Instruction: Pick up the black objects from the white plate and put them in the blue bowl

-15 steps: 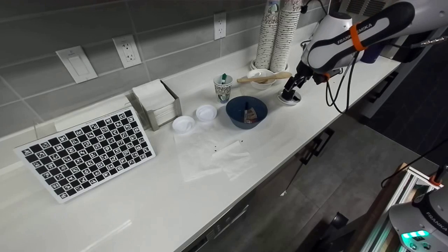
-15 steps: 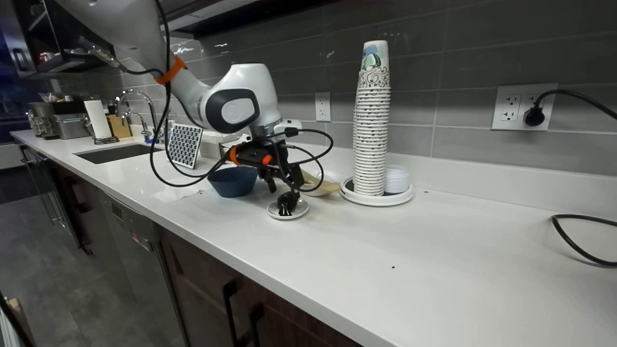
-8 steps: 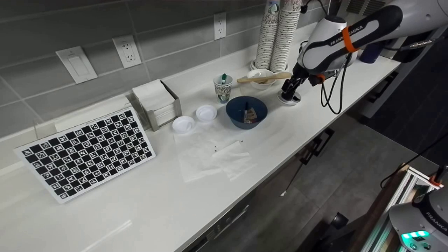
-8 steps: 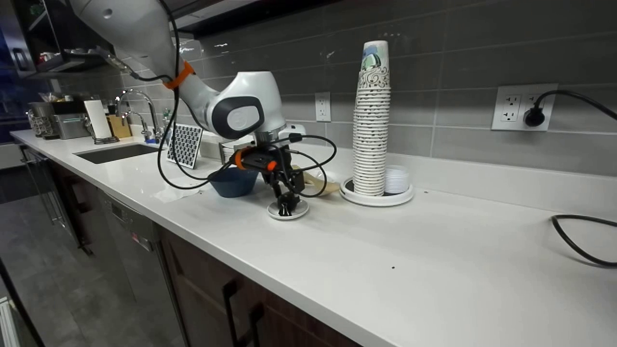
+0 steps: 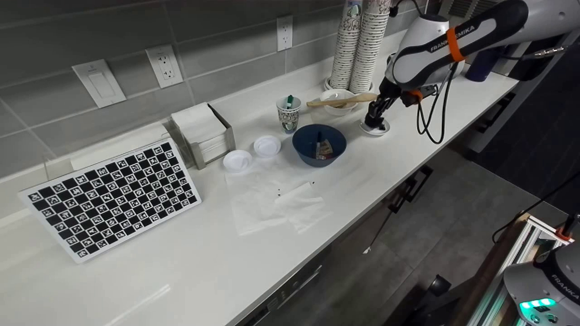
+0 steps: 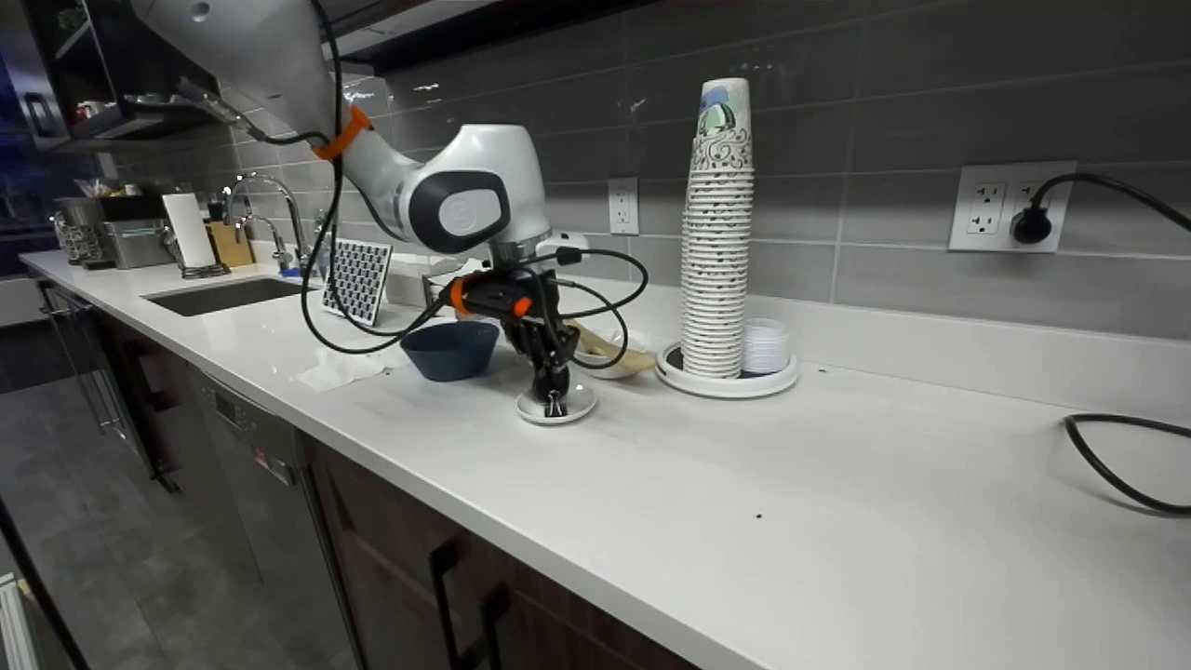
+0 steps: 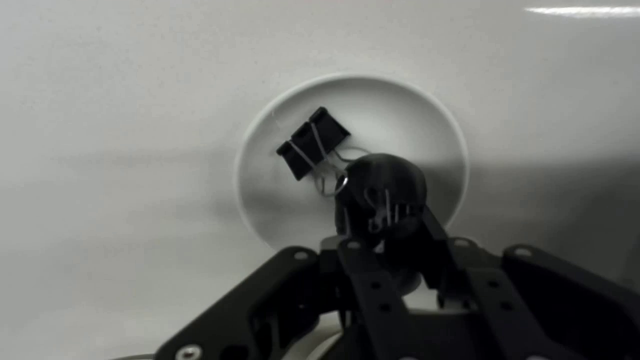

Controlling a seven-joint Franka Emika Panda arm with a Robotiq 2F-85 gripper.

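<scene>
In the wrist view the white plate (image 7: 415, 120) is a shallow round saucer on the counter. Two black objects show there: a binder clip (image 7: 314, 142) with wire handles lying on the plate, and a dark rounded lump (image 7: 387, 172) beside it. My gripper (image 7: 390, 227) has its fingers closed in on both sides of the lump, so it is shut on it. Whether the lump still touches the plate, I cannot tell. Both exterior views show my gripper (image 6: 550, 370) tilted over the plate (image 6: 579, 409). The blue bowl (image 5: 306, 156) stands beside it, holding a dark stick and a reddish-brown piece.
Behind the plate are a white bowl (image 5: 331, 110) with a wooden spoon (image 5: 346, 100) across it and tall paper cup stacks (image 5: 346, 59). A patterned cup (image 5: 288, 120) stands behind the blue bowl. Thin tissue (image 5: 258, 208) lies near the counter's front edge.
My gripper dipped toward the plate, then rose slightly. Its fingers, spread apart a second ago, have drawn together on the dark lump. The plate and blue bowl have stayed in place.
</scene>
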